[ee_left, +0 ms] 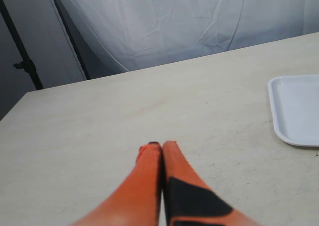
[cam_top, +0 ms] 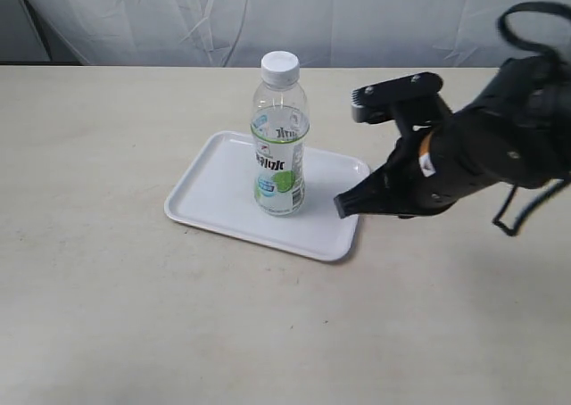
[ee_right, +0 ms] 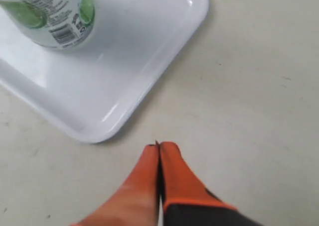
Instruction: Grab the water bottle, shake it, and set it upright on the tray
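Standing upright on the tray (cam_top: 210,191), the water bottle (cam_top: 279,146) needs no hold. Your right gripper (ee_right: 158,147) and left gripper (ee_left: 161,146) sit pinched together, empty.

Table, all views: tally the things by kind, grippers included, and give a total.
Bottles: 1, the water bottle
Trays: 1, the tray
Grippers: 2, the left gripper and the right gripper, both shut
Total: 4

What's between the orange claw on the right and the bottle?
Between the right gripper and the water bottle lies only bare table, then the tray's rim and bare floor, seen in the right wrist view.
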Motion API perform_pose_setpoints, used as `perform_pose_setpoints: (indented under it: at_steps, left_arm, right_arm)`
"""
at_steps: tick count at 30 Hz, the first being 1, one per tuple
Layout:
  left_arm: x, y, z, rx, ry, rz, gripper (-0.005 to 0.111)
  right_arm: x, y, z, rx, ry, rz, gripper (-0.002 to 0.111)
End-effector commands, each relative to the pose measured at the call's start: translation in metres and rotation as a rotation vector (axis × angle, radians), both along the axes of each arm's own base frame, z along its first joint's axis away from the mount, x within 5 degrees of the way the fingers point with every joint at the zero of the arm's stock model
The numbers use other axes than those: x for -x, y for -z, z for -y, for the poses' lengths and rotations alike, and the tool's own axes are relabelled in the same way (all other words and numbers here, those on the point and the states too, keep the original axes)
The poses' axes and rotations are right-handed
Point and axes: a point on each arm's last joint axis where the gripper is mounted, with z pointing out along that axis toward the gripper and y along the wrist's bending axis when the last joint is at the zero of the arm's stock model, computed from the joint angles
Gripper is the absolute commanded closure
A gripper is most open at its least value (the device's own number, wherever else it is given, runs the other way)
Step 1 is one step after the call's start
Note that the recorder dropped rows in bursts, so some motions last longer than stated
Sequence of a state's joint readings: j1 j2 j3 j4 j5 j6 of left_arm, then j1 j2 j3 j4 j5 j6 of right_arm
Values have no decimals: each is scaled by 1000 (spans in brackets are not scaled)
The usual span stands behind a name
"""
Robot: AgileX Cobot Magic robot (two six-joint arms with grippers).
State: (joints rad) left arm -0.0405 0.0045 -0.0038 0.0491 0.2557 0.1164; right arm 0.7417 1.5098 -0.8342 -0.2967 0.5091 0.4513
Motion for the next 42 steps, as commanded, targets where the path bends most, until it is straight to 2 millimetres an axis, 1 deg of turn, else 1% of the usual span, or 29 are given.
perform_pose_setpoints:
  at_steps: [1,3,6,9,11,14,21,23,27,29,32,34,39,42]
  left_arm:
    - [0,0,0,7,0,9,106]
    - [0,0,0,7,0,9,106]
    - [0,0,0,7,0,9,106]
    - [0,0,0,7,0,9,106]
    - [0,0,0,7,0,9,106]
    - [0,0,0,7,0,9,106]
    - [0,0,0,5,1,9,106]
    - [0,0,0,5,1,9,106]
    - [0,0,0,5,1,9,106]
    - [0,0,0,7,0,9,106]
    - [0,0,0,7,0,9,106]
    - [0,0,0,7,0,9,106]
    - [0,0,0,7,0,9,106]
    - [0,0,0,7,0,9,106]
  right_arm:
    - [33,-33,33,-41,94,4,109]
    - [49,-48,49,-55,117,20,109]
    - [71,-65,69,-68,157,4,109]
    - [94,-76,84,-105,206,-74,109]
    - [107,-82,92,-133,217,-97,109]
    - [116,-90,100,-178,215,-76,109]
    - [126,-100,110,-230,199,-14,109]
    - [126,-104,118,-222,201,64,109]
    - [131,-111,132,-409,235,282,109]
    - [135,-107,141,-510,255,422,109]
    - [144,-91,153,-600,310,568,109]
    - [149,-78,159,-631,349,640,109]
    - [163,-42,172,-680,505,734,109]
    - [167,-27,176,-717,601,757,109]
